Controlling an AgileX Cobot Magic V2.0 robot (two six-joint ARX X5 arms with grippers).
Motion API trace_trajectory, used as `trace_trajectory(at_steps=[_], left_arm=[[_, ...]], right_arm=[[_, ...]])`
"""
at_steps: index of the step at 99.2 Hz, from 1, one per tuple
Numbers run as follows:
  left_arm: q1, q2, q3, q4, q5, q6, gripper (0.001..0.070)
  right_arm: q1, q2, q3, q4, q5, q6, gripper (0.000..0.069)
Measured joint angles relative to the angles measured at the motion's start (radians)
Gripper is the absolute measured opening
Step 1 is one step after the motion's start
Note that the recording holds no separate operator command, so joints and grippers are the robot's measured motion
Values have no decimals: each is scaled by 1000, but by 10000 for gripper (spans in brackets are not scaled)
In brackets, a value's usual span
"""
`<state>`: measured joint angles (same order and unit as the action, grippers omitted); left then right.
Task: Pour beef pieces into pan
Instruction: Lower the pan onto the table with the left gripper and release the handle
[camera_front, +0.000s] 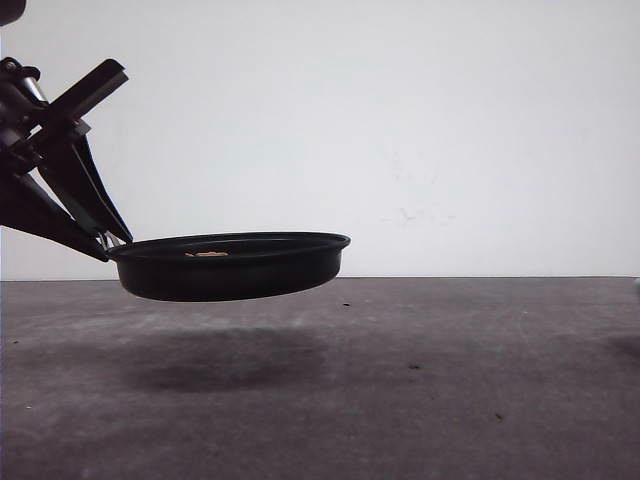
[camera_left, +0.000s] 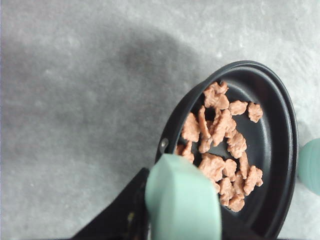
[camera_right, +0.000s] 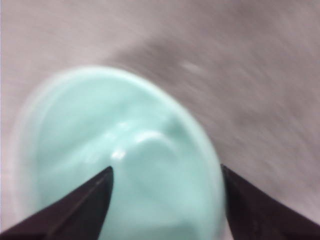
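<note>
The black pan (camera_front: 235, 268) hangs level above the table, with its shadow under it. My left gripper (camera_front: 108, 242) is shut on its pale mint-green handle (camera_left: 182, 200), at the pan's left end. Beef pieces (camera_left: 222, 145) lie heaped inside the pan (camera_left: 272, 150); in the front view a few (camera_front: 210, 254) peek over the rim. In the blurred right wrist view, my right gripper (camera_right: 165, 175) is open above a teal-green bowl (camera_right: 115, 145) that looks empty. One fingertip is over the bowl's inside and the other just outside its rim.
The grey table (camera_front: 420, 380) stretches out under and to the right of the pan, with a white wall behind. An edge of the teal bowl (camera_left: 311, 165) shows just beyond the pan's far rim in the left wrist view.
</note>
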<state>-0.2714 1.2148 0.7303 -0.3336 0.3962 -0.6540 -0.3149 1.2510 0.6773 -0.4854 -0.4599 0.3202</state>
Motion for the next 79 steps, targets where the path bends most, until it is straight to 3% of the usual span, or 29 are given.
trace_trajectory(at_steps=[17,39,67,79], left_arm=[[11,1,0,42,-39,1,59],[53,54,2,82,-61,4,59],[72,206,2,169,-66,4,59],[73,252,2,159,-61,3,59]], right_arm=[[5,-105,195,-64,-75,18,446],[46,-245,416,-131,-78,27,448],[202,-429,439,-188,-85,51,448],[239,-483,439,-249,-27,43,448]])
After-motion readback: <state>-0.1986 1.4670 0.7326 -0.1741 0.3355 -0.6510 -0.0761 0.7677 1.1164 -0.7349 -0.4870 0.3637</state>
